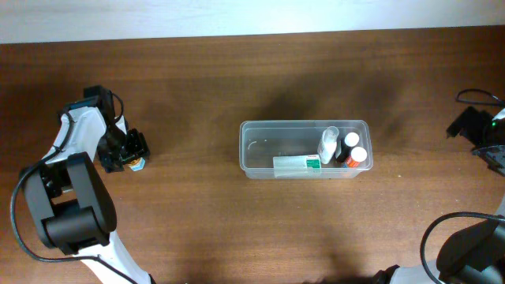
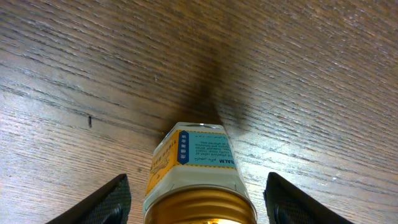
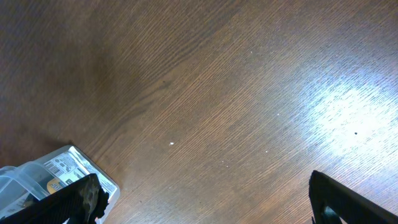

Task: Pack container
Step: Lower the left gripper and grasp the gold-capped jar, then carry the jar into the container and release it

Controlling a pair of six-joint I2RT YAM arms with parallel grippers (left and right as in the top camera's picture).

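The container (image 1: 251, 134) is a clear plastic bin in the middle of the table. It holds a white and green box (image 1: 297, 164), a white bottle (image 1: 327, 146) and two small bottles (image 1: 354, 150) with white caps. A small jar (image 2: 194, 165) with a gold lid and a yellow and teal label lies on the wood at the far left. My left gripper (image 2: 196, 202) straddles the jar, and a gap shows between each finger and the jar. The overhead view shows that gripper (image 1: 132, 151) over the jar (image 1: 138, 165). My right gripper (image 3: 205, 205) is wide open over bare wood.
A corner of the container (image 3: 62, 165) shows at the lower left of the right wrist view. The right arm (image 1: 477, 126) sits at the table's far right edge, well away from the bin. A pale wall strip runs along the back of the table.
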